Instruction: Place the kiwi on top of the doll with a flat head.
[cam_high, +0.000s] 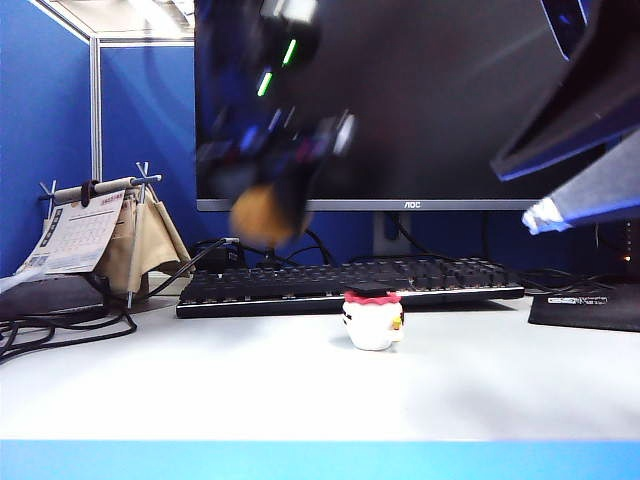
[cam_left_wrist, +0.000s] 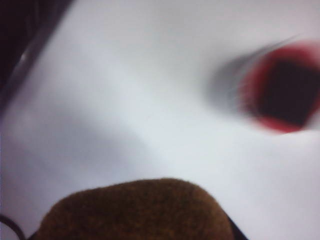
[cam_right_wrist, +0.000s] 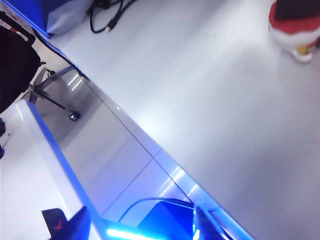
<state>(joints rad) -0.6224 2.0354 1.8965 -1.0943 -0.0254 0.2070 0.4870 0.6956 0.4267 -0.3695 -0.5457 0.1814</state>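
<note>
left gripper (cam_high: 268, 205) clamps the fuzzy brown kiwi (cam_left_wrist: 137, 212) (blurred); right gripper (cam_right_wrist: 145, 227) gapes above the table.

Office cubicle: monitor (cam_high: 400, 100), keyboard (cam_high: 350, 285), desk calendar (cam_high: 75, 235), blue partitions (cam_high: 45, 130).

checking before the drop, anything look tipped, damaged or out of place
Nothing stands out. The doll stands upright on the table, cap level. The left tool carries the kiwi in the air beside it; the right tool hangs open, away from it.
</note>
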